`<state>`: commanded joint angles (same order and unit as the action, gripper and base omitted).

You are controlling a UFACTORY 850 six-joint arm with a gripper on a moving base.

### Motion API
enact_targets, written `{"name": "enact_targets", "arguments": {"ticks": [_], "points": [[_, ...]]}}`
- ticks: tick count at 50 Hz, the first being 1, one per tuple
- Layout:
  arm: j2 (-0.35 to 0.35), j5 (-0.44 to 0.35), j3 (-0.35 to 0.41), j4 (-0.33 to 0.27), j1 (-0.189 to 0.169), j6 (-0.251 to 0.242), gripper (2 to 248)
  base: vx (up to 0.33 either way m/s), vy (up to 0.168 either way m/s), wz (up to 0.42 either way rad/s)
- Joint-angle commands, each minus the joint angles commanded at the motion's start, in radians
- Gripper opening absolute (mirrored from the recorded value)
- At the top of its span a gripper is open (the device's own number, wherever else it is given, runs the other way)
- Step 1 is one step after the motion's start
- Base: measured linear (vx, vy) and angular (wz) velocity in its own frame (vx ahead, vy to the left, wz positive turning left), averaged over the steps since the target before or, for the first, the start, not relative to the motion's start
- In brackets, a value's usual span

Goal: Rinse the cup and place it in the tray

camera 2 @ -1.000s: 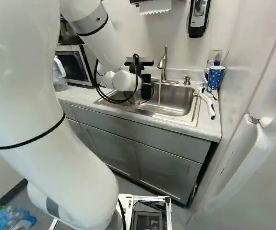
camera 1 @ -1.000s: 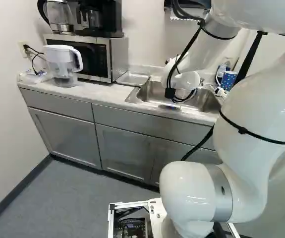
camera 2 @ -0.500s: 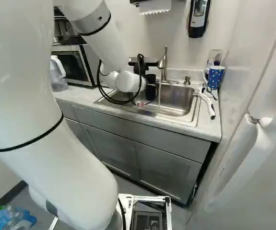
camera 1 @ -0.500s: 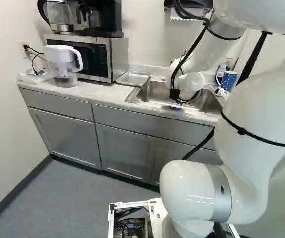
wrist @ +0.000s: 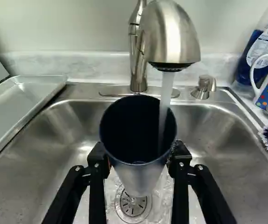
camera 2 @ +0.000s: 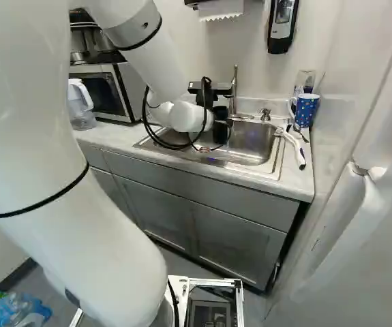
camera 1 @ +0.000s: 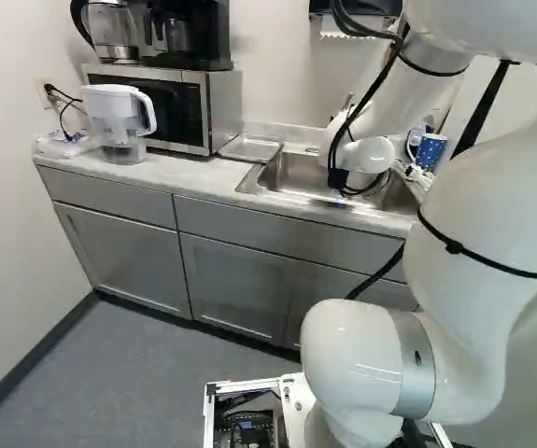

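1. Claw point(wrist: 139, 157): closed on the cup point(wrist: 134, 176), one finger on each side of its wall.
2. Location: cup held in the sink point(wrist: 66, 128), above the drain point(wrist: 133, 204) and below the faucet head point(wrist: 170, 35). The tray point(wrist: 29, 98) sits beside the sink, on the side toward the microwave point(camera 1: 179, 110).
3. Alignment: the stream point(wrist: 166, 93) enters the mouth off centre, on the side away from the tray. Long axis runs mouth up, base toward the drain; mouth tipped toward the wrist. Exact lean cannot be told.
4. Cup condition: dark interior, pale grey outside, tapering to the base; no handle visible.
5. Assessment: rinsing judged in progress. Next move should clear the faucet head, empty the cup, then carry it sideways to the tray.
6. Hazard: wet wall may slip; lifting straight up could strike the faucet.
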<state>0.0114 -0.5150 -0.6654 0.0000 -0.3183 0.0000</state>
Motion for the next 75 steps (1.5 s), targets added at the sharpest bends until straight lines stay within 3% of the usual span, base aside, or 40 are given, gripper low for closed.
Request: {"name": "enact_targets", "arguments": {"ticks": [20, 75], "points": [[0.0, 0.0, 0.0, 0.0, -0.039, 0.0, 126, 0.0, 0.0, 0.0], [0.0, 0.0, 0.0, 0.0, -0.04, 0.0, 126, 0.0, 0.0, 0.0]]}}
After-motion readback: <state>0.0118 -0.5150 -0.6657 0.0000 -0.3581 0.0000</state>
